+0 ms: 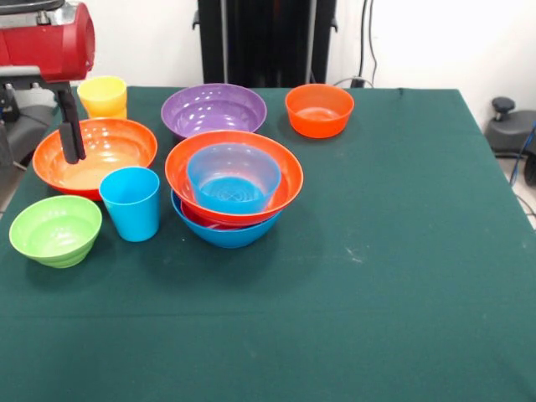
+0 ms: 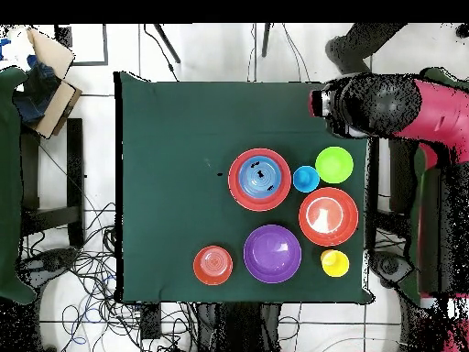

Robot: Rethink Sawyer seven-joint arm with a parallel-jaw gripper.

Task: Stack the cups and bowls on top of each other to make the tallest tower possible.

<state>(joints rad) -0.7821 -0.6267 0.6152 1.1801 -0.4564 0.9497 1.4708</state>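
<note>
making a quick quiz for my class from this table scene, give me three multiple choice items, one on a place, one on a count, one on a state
1. Where does the sky blue plastic tumbler stand?
A. Inside the purple bowl
B. On the cloth between the ribbed lime green plastic bowl and the nested pile of bowls
C. Upside down on the yellow tumbler

2. How many orange bowls stand alone, outside the pile?
A. None
B. Two
C. Four

3. What is the state of the medium blue plastic bowl?
A. Upright, nested on top of the pile
B. Tipped on its side on the cloth
C. Held in the pincer

Answers: 1 B, it stands on the green cloth between those two. 2 B, the large orange plastic bowl and the small orange plastic bowl stand alone. 3 A, it sits mouth up in the pile's orange bowl.
</note>
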